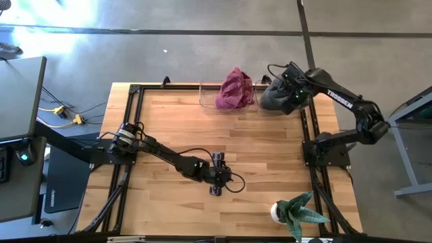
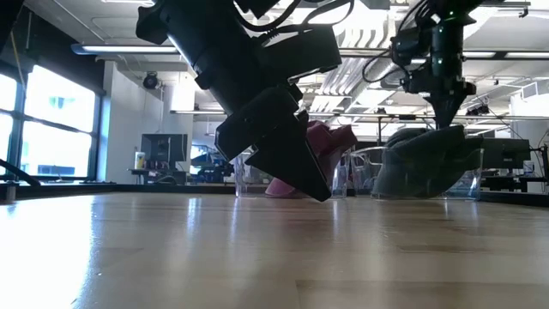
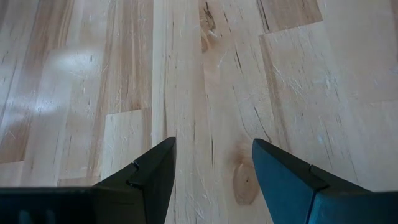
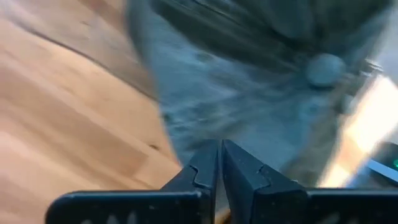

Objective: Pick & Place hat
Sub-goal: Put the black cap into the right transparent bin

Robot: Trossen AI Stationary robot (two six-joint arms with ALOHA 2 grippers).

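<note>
A grey hat [image 1: 273, 96] hangs at the table's far right corner, over a clear bin [image 2: 364, 172], with my right gripper [image 2: 446, 120] shut on its top. The right wrist view shows the hat's grey cloth [image 4: 249, 93] and a round button [image 4: 323, 68]. A maroon hat [image 1: 234, 89] sits heaped in a second clear bin [image 1: 208, 98] at the far edge. My left gripper [image 1: 216, 179] hovers open and low over bare wood at mid-table, its fingers apart in the left wrist view [image 3: 211, 177]. My right gripper pinches the grey hat's cloth at its top [image 2: 442, 130] between the two shut fingers [image 4: 205, 165], coming from above and pointing down. The hat hangs below the fingers. I cannot tell whether its lower edge [image 2: 412, 190] rests in the bin.
A potted plant [image 1: 297, 210] stands at the near right corner. A black frame [image 1: 135, 91] runs round the wooden tabletop [image 1: 175, 128]. The left arm [image 1: 162, 154] stretches from the left side toward the middle. A desk [image 1: 20, 101] stands off the left edge.
</note>
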